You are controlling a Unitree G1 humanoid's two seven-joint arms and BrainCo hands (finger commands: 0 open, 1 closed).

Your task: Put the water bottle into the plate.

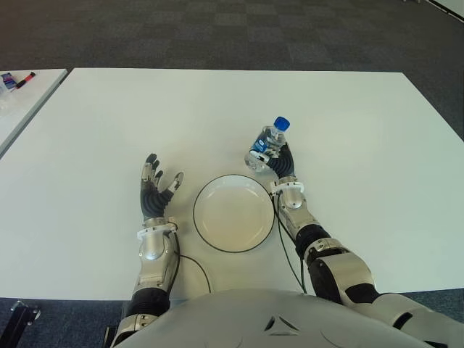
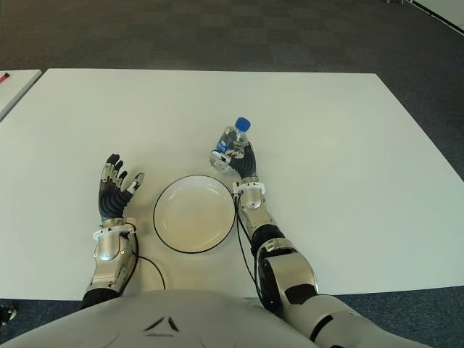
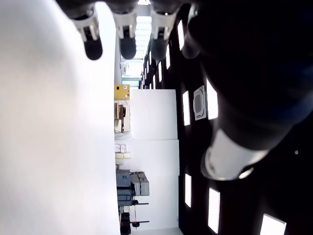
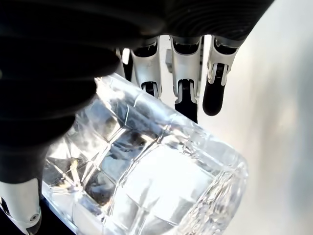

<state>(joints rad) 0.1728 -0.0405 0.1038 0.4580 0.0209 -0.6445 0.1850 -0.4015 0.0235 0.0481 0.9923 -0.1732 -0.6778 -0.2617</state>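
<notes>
A clear water bottle [image 1: 267,143] with a blue cap is held tilted just beyond the far right rim of the plate, my right hand [image 1: 277,157] shut on it. The right wrist view shows the ribbed bottle body [image 4: 146,186] filling the palm, with the fingers [image 4: 187,93] curled around it. The white plate [image 1: 233,213] with a dark rim lies on the table in front of me, nothing in it. My left hand [image 1: 154,188] shows to the left of the plate, fingers spread and holding nothing.
The white table [image 1: 217,109] stretches wide beyond the plate. A second table [image 1: 22,94] stands at the far left with small items on it. A thin dark cable [image 1: 284,246] runs along my right forearm near the plate's rim.
</notes>
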